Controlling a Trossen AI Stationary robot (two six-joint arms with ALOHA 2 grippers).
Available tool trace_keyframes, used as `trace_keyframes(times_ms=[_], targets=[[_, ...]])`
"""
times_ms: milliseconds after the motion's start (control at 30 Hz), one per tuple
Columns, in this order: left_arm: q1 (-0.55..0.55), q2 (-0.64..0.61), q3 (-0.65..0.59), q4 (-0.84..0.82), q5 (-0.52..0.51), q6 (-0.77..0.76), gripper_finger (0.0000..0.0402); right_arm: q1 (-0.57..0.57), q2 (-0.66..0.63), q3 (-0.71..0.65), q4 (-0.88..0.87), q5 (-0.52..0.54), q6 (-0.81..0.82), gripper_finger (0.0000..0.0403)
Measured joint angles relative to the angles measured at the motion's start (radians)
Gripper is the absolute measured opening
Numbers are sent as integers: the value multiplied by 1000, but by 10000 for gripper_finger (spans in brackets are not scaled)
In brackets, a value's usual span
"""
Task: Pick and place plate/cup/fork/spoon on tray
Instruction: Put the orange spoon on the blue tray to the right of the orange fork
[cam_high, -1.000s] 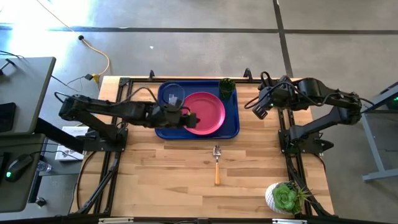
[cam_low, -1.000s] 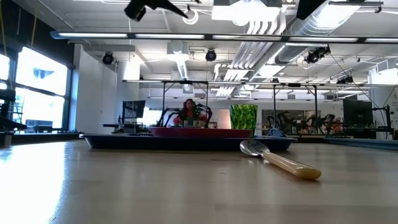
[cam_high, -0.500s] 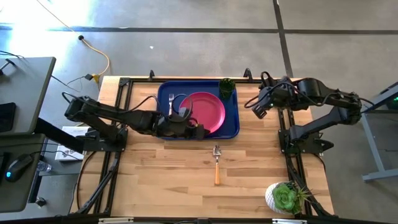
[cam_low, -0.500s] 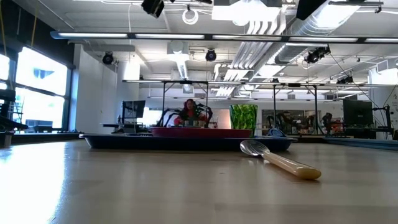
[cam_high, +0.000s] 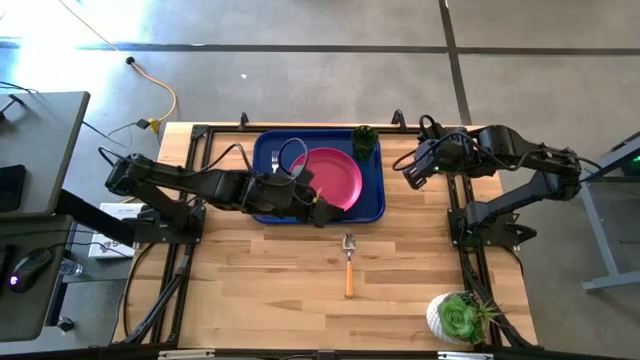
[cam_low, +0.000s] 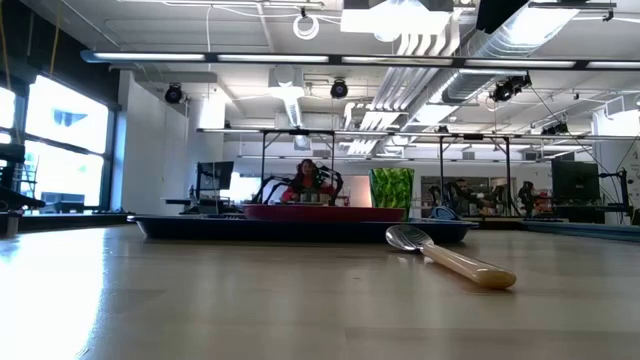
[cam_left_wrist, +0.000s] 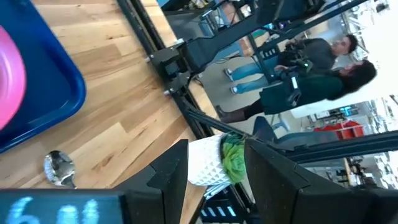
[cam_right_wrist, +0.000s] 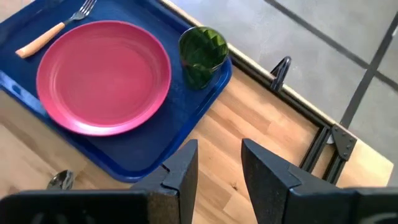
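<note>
High view: large dark blue plastic tray is the landmark on the wooden bench.
Plate: round pink-red plastic plate lies on the tray.
Cup: small green plastic tumbler stands in the tray's far right corner.
Fork: orange-handled fork lies on the tray, left of the plate.
Spoon: orange-tan-handled metal spoon lies on the bench in front of the tray.
Left pincer: over the tray's front rim, released, grasping nothing.
Right pincer: right of the tray, fingers apart, empty.

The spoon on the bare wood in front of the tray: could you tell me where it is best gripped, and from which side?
Grip the spoon across the middle of its orange-tan handle, coming straight down from above. It lies flat and alone on the table, bowl toward the tray, handle pointing away, so fingers closing across the narrow handle probably hold better than on the rounded bowl. The left gripper, open, is nearer.
</note>
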Motion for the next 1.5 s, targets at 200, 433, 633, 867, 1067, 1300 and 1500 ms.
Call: trace_keyframes(times_ms=[200,433,633,867,1067,1300,1500], targets=[[2,-3,52,9,11,25,130,0,0,0,-3,-61,29,114],[-1,-2,98,11,-16,29,126,0,0,0,-22,-65,18,114],[-1,53,165,41,-25,24,126,0,0,0,-22,-65,-10,114],[-6,168,271,17,-21,57,126,0,0,0,-22,-66,-27,114],[-9,260,275,-48,-19,-6,126,0,0,0,-21,-70,-28,114],[-19,369,275,-45,-17,-68,126,0,0,0,-21,-72,-53,114],[-32,440,275,-48,-25,-130,126,0,0,0,-21,-72,-53,114]])
